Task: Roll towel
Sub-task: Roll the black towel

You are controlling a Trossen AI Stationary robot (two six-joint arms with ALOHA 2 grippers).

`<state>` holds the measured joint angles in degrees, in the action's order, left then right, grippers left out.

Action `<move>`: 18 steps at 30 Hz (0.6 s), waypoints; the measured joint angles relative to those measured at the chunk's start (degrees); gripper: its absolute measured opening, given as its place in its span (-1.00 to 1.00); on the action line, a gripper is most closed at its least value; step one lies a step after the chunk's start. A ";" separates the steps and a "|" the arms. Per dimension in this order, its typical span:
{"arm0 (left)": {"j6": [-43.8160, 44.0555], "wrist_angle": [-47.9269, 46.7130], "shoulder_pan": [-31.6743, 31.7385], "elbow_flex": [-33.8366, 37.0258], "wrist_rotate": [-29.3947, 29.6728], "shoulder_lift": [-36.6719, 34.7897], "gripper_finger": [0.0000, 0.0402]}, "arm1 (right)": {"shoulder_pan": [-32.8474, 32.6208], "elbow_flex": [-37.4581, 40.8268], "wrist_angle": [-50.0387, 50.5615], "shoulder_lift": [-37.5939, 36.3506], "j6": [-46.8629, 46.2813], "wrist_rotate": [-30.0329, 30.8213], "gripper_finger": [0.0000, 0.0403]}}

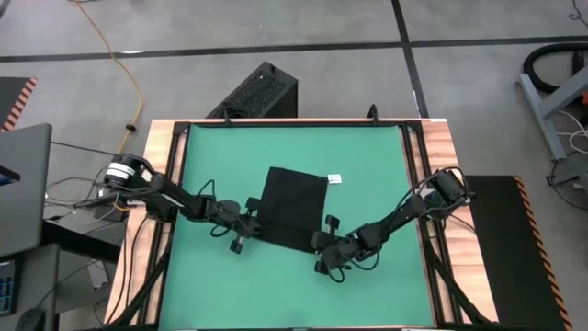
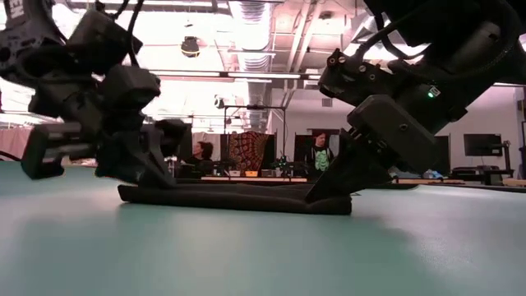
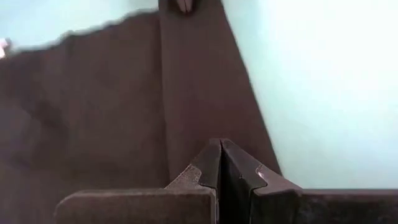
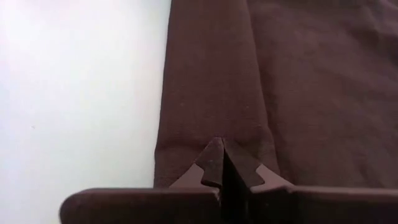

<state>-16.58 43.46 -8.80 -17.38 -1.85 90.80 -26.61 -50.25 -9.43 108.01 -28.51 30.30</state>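
Observation:
The black towel (image 1: 294, 202) lies flat on the green mat (image 1: 367, 156), with its small white tag (image 1: 335, 178) at the far right corner. Its near edge is turned over into a narrow doubled strip (image 4: 208, 74) that runs between my two grippers. My left gripper (image 1: 256, 219) is shut at the strip's left end, and my right gripper (image 1: 316, 241) is shut at its right end. In the low view the towel (image 2: 238, 197) shows as a low dark band, with both arms slanting down onto it. My left gripper has its shut fingertips (image 3: 211, 163) down on the folded strip (image 3: 199, 93), a little in from its left end. It comes slanting down from the table's left, along the strip. I cannot tell whether any cloth is between the fingers. The strip lies on the mat. My right gripper pinches the right end of the folded strip (image 4: 249, 140) between its fingertips, where the cloth puckers around them. The fingers slant down from the table's right side, along the strip. How many layers they hold I cannot tell. The towel lies on the mat.
Bare green mat surrounds the towel on all sides, framed by the table's wooden border (image 1: 441, 184). A black box (image 1: 262, 92) stands on the floor beyond the far edge. People (image 2: 319, 156) sit in the room far behind the table.

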 joint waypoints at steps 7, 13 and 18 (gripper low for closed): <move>2.55 6.72 -0.37 -0.10 1.66 7.84 -1.00 | -0.02 0.05 -0.74 -0.11 0.68 0.00 -0.87; 4.98 6.97 -0.37 -0.14 2.12 10.19 -1.00 | -1.32 0.15 -0.80 -4.70 7.27 2.76 -0.83; 6.56 6.28 -0.37 -0.14 2.10 10.24 -1.00 | -2.71 0.15 -1.12 -9.29 12.77 3.75 -0.71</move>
<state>-10.02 49.74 -9.17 -17.52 0.25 101.03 -29.32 -50.11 -10.55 98.72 -15.74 34.06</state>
